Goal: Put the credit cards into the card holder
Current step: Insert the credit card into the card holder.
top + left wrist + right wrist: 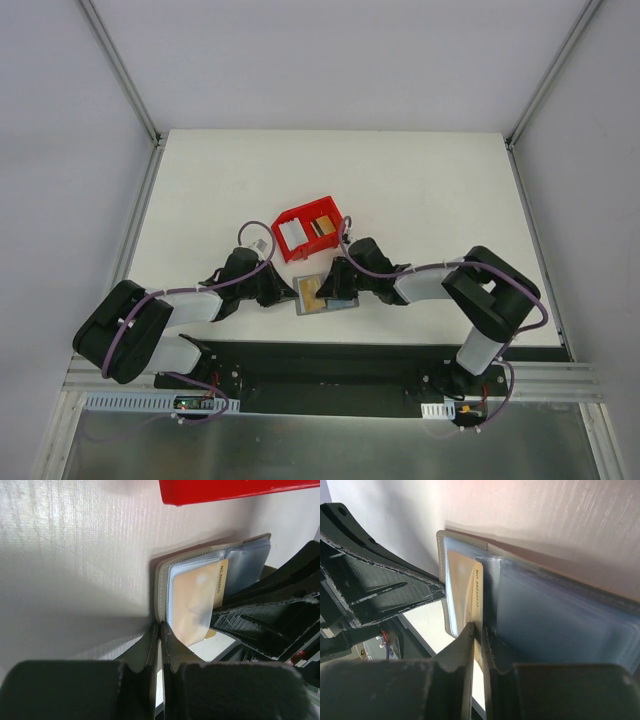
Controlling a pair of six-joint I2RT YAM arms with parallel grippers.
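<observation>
The grey card holder (325, 296) lies open on the table between my two grippers. A gold credit card (310, 296) sits partly inside its clear sleeve (197, 597). My left gripper (160, 629) is shut on the left edge of the holder's grey cover (161, 587). My right gripper (481, 630) has its jaws a thin slit apart, opening to let go of the gold card's (465, 585) edge, beside the blue-grey sleeves (555, 615). In the red bin, a white card (291, 237) and a darker card (321, 227) lie side by side.
The red bin (335, 212) stands just behind the holder, and its wall (240, 490) fills the top of the left wrist view. White table stretches to the back and both sides. Grey walls and metal posts enclose the table.
</observation>
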